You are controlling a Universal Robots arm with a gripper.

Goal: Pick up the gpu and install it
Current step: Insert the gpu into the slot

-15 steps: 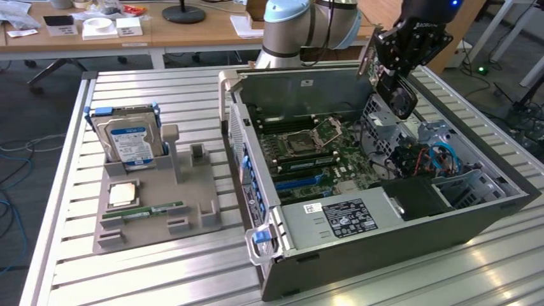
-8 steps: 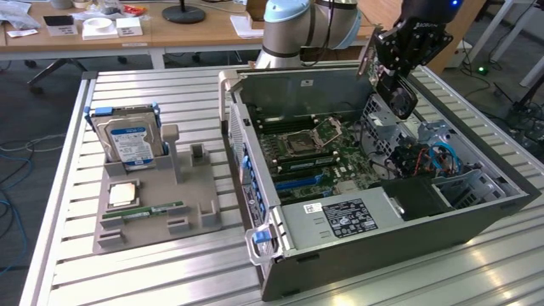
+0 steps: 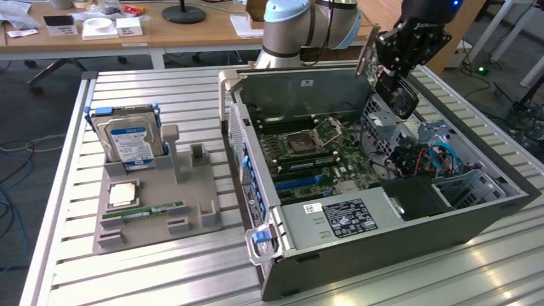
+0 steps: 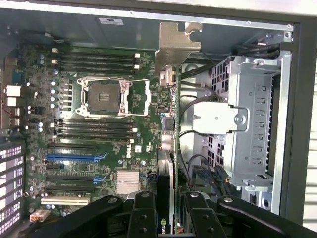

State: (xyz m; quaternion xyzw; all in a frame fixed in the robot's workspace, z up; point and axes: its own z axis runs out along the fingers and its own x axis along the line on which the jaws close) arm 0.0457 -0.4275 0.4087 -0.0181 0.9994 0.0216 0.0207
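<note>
The gpu, a dark card with a round fan and a silvery bracket strip at one end, hangs on edge over the far right part of the open computer case. My gripper is shut on its upper edge. In the wrist view the gpu appears edge-on between my black fingers, and its bracket points toward the case's back wall. It hovers above the motherboard, between the slots and the drive cage. The card touches no slot.
On the exterior view's left, a grey fixture tray holds a hard drive standing upright, a CPU and a green RAM stick. Blue and black expansion slots lie on the board. Cables run beside the drive cage.
</note>
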